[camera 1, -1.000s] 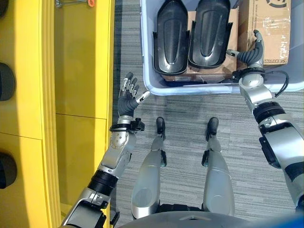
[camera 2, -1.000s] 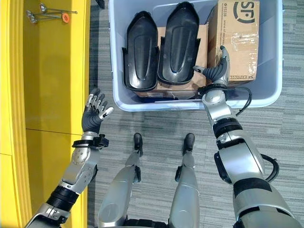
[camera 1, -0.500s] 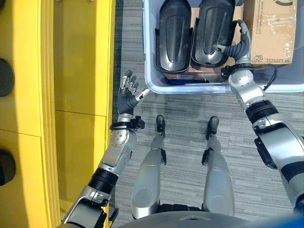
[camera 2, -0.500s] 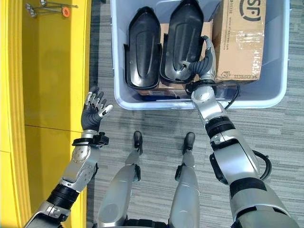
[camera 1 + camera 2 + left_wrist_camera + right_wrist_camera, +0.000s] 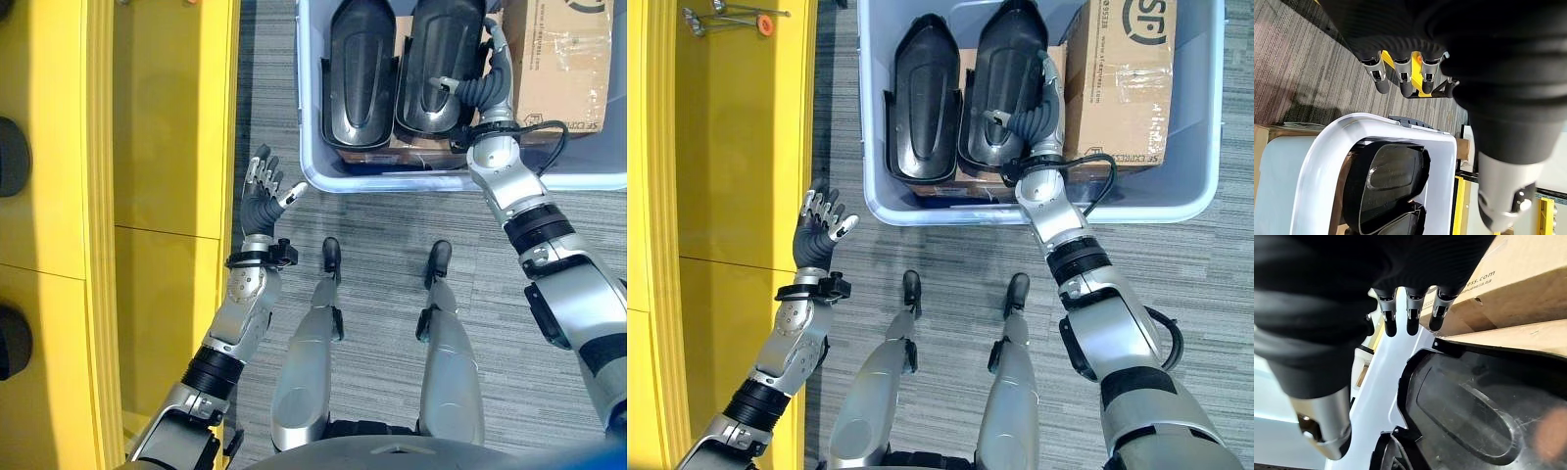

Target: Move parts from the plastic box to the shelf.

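Hovering right hand (image 5: 1036, 110) beside black part (image 5: 1474, 411)

I see the grey carpet floor (image 5: 382, 225) carrying the plastic box (image 5: 306, 147) (pale blue), just beside the yellow shelf (image 5: 167, 147).

Plastic box (image 5: 921, 211) far wall cut off by top edge; cardboard box (image 5: 1122, 78) top cropped too

2 black parts (image 5: 397, 69) in plastic box (image 5: 315, 181), yellow shelf (image 5: 167, 147) beside
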Available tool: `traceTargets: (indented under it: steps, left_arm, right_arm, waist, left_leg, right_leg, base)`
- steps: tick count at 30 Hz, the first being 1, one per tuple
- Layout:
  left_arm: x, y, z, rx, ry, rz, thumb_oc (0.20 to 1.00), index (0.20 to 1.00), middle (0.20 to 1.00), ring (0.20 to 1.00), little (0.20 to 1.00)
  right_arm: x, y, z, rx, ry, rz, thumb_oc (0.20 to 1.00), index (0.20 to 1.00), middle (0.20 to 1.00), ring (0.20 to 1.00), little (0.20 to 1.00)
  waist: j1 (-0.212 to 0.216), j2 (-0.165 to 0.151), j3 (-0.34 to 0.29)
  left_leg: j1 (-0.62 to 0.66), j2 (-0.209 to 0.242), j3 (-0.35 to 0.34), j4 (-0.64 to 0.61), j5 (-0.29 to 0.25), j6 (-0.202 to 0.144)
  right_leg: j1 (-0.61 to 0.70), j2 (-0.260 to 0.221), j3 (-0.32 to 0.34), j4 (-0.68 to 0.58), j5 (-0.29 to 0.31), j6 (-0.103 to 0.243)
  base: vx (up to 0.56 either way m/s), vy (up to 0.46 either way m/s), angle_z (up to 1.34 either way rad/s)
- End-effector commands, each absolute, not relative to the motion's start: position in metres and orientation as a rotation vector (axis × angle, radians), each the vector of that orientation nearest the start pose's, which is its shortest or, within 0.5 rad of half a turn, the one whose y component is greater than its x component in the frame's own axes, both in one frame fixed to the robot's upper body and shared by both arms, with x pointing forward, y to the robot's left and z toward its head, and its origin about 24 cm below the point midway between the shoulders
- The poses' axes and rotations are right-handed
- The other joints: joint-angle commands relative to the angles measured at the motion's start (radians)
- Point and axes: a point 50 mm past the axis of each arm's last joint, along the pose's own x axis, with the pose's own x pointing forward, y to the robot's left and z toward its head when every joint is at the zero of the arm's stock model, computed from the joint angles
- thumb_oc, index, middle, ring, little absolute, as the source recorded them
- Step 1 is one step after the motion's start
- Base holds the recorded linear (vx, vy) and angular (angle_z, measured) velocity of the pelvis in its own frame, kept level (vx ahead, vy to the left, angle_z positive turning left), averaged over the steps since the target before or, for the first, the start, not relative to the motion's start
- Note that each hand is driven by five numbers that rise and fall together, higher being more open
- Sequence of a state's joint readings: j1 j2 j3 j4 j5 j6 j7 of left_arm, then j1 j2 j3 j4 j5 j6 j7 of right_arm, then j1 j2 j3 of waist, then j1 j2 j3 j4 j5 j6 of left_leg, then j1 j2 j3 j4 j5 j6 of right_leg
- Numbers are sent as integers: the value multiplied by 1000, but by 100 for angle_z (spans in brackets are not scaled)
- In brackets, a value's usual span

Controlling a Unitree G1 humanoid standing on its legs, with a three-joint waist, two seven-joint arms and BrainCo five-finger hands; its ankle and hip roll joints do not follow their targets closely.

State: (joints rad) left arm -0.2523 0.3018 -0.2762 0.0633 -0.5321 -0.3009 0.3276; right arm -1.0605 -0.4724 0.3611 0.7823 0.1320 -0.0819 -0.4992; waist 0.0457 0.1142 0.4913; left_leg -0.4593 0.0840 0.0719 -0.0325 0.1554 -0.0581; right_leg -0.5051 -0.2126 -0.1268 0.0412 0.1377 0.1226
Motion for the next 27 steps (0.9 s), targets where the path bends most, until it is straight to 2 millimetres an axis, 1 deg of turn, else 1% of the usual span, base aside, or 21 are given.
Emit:
traceTargets:
  steps: [1, 3, 9, 17, 23, 27]
  left_arm:
    - [284, 157, 121, -265, -416, 24, 1000, 1000, 1000, 1000, 1000]
    - [284, 156, 119, -259, -410, 20, 1000, 1000, 1000, 1000, 1000]
    - [284, 153, 119, -255, -409, 9, 1000, 1000, 1000, 1000, 1000]
    - [285, 151, 120, -254, -411, -3, 1000, 1000, 1000, 1000, 1000]
    - [284, 151, 123, -255, -424, -12, 1000, 1000, 1000, 1000, 1000]
    - [283, 150, 123, -254, -424, -18, 1000, 1000, 1000, 1000, 1000]
  right_arm:
    - [404, -175, 250, -443, -503, -365, 1000, 1000, 1000, 1000, 1000]
    - [405, -180, 243, -450, -466, -380, 1000, 1000, 1000, 1000, 1000]
    - [407, -187, 234, -451, -421, -402, 1000, 1000, 1000, 1000, 1000]
    - [408, -187, 234, -463, -421, -407, 1000, 1000, 1000, 1000, 1000]
    - [410, -186, 238, -483, -420, -412, 1000, 1000, 1000, 1000, 1000]
    - [412, -190, 242, -495, -411, -428, 1000, 1000, 1000, 1000, 1000]
  waist:
    - [11, -36, -16]
    - [11, -32, -12]
    - [10, -23, -4]
    - [7, -21, 1]
    - [16, -17, 11]
    - [22, -16, 18]
  left_leg:
    - [89, 71, 26, 31, -96, -72]
    - [87, 69, 27, 31, -96, -71]
    - [85, 70, 30, 27, -95, -72]
    - [79, 70, 34, 25, -93, -73]
    - [50, 68, 28, 44, -99, -70]
    - [26, 62, 19, 64, -106, -66]
  right_leg:
    - [-6, -77, 16, 50, 5, 58]
    - [-13, -77, 19, 51, 6, 58]
    - [-27, -76, 22, 55, 6, 58]
    - [-44, -74, 26, 59, 8, 59]
    - [-60, -75, 24, 66, 6, 59]
    - [-70, -80, 19, 74, 4, 61]
  base:
    - [0, 0, 0]
    - [0, 0, 0]
    - [0, 0, 0]
    - [0, 0, 0]
    - [1, 0, 1]
    - [2, 0, 1]
